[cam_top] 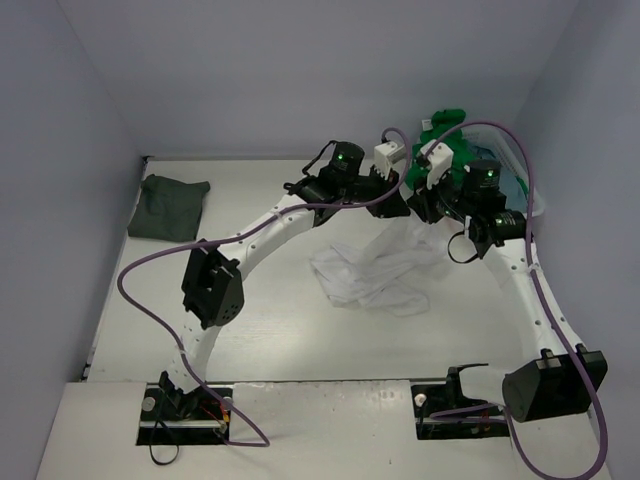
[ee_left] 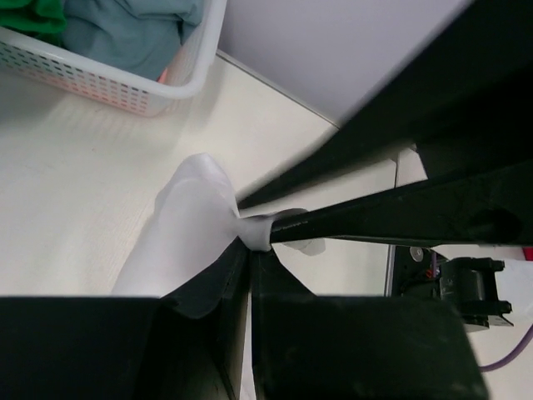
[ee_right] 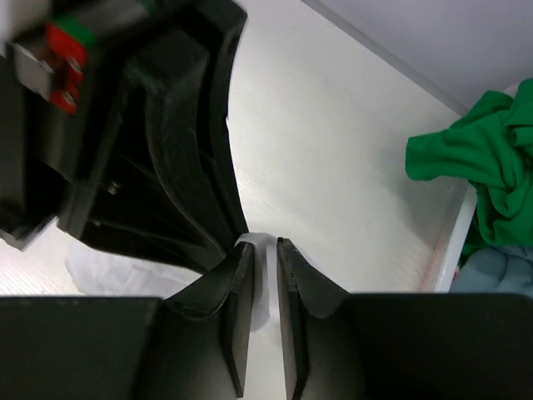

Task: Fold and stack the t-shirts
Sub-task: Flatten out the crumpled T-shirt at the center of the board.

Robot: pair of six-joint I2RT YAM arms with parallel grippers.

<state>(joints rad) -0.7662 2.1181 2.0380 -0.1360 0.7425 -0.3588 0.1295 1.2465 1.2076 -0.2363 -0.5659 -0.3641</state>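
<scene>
Closest to the lens in the left wrist view, left gripper (ee_left: pixel 252 243), jaws pressed together on a pinch of the white t-shirt (ee_left: pixel 179 237), cloth trailing toward the lower left of the frame. Likewise in the right wrist view, right gripper (ee_right: pixel 264 250), jaws almost shut on a thin edge of the same white cloth, just beside the other gripper.

From the top camera, both grippers close together at upper centre, holding one part of the shirt up off the table (cam_top: pixel 300 340), the rest lying rumpled at centre.

Further out, at upper right, white slotted basket (cam_top: pixel 530 200) with the green t-shirt (cam_top: pixel 440 140) and blue-grey t-shirt (cam_top: pixel 515 186) heaped inside, unfolded. At far upper left, dark grey t-shirt (cam_top: pixel 170 207), lying as a compact folded bundle.

Judged progress: early. One shirt apparently folded and set down, the white one lifted but not yet spread or folded, two waiting in the basket, no stack yet.
</scene>
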